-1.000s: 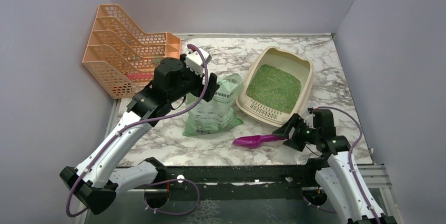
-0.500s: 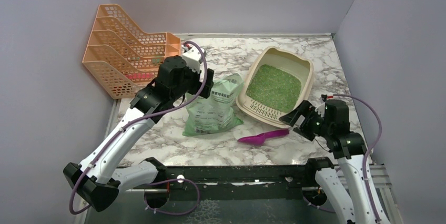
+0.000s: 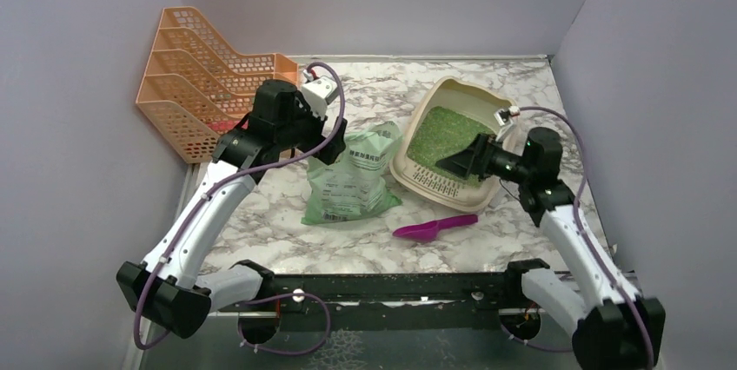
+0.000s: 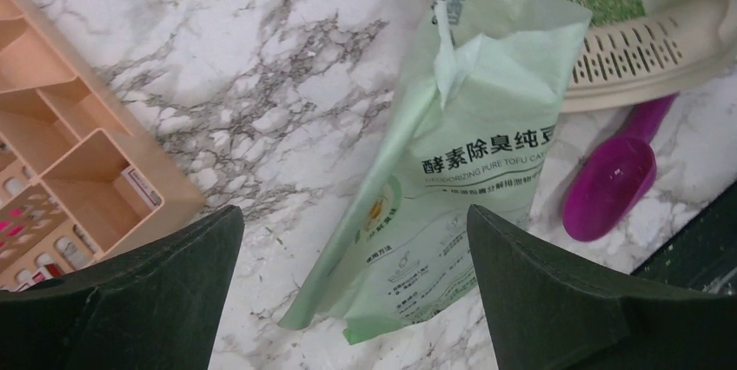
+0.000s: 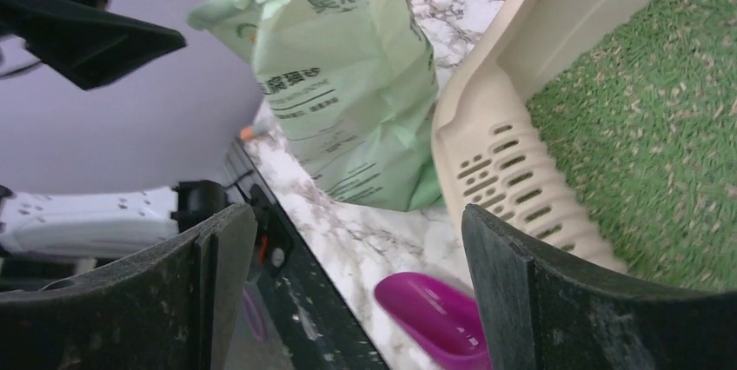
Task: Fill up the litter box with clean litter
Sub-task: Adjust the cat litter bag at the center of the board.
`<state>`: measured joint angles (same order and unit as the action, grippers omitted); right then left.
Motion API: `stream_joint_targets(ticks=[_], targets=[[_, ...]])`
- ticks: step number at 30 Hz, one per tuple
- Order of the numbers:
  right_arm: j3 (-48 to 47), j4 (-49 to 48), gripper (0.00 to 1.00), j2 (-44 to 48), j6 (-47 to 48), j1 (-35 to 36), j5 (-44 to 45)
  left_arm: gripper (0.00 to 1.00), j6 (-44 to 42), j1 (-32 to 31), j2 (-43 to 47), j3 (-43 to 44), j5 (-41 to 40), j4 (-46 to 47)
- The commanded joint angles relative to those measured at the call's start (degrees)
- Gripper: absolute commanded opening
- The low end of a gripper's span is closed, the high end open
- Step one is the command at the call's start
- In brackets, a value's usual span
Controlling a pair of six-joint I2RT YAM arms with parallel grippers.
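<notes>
Bag [image 3: 352,181] is standing upright on surface [image 3: 348,248], just beside box [image 3: 434,186]; green litter [image 3: 445,131] is seen inside box. Bag is judged soft, slack and shifting, best pinched at its crumpled top. Left jaws and right jaws are seen apart, empty.

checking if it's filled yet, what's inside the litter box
Green litter covers the litter box floor wherever it shows. The right gripper hides part of it from above, and the litter hides the floor beneath.
</notes>
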<state>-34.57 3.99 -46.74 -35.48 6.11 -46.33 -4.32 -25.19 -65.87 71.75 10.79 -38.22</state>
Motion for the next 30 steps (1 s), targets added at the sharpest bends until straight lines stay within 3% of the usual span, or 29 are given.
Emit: stream_joint_targets(ticks=[1, 6, 12, 17, 21, 25, 28, 30], targets=[[-5.3, -14.7, 0.93, -11.7, 12.1, 4.3, -8.5, 0.99, -7.1, 1.7, -2.5, 0.4, 12.3, -2.9], [-10.6, -20.1, 0.95, -24.6, 21.3, 9.6, -8.5, 0.99, -9.1, 3.0, -8.3, 3.3, 11.9, -3.0], [-18.0, -21.4, 1.00, -38.0, 29.0, 11.1, -11.4, 0.95, -10.1, 3.4, -14.8, 5.7, 19.5, -3.5], [-22.7, -20.6, 1.00, -46.4, 33.8, 14.7, -17.2, 0.76, -10.5, 3.6, -17.8, 7.0, 23.9, -3.7], [-25.4, -21.3, 0.97, -51.1, 35.0, 16.7, -20.0, 0.41, -10.7, 4.0, -19.3, 7.0, 23.8, -5.5], [-28.2, -18.7, 0.76, -53.8, 36.8, 16.9, -18.3, 0.01, -10.7, 4.3, -18.7, 5.6, 20.6, -6.1], [-27.4, -17.7, 0.51, -52.8, 39.2, 16.9, -15.3, 0.00, -10.6, 4.4, -16.5, 4.2, 18.2, -6.1], [-26.6, -17.6, 0.24, -51.5, 40.1, 16.9, -13.9, 0.00, -10.9, 4.4, -13.9, 3.1, 17.0, -5.9]])
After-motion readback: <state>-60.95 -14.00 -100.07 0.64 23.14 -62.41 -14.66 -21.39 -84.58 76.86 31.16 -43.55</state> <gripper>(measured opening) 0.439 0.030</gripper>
